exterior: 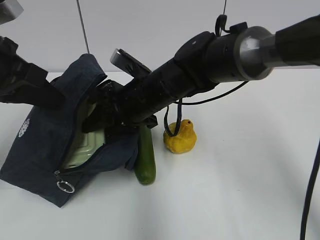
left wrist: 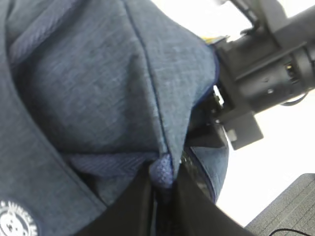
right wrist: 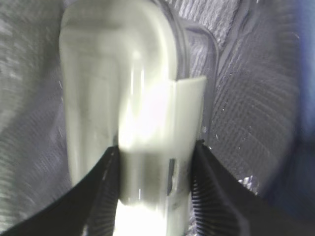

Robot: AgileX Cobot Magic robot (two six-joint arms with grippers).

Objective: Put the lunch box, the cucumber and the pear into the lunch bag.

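The dark navy lunch bag lies on the table at the left with its mouth open. The lunch box, pale green lid showing, sits partly inside it. My right gripper reaches into the bag's mouth and is shut on the lunch box, one finger on each side, with the bag's grey lining around it. My left gripper is shut on a fold of the bag's fabric and holds the top flap up. The cucumber lies beside the bag. The yellow pear stands just right of it.
The zipper's silver ring pull hangs at the bag's front corner. The right arm crosses above the cucumber and pear, with a black cable looped near the pear. Bare white table lies to the right and front.
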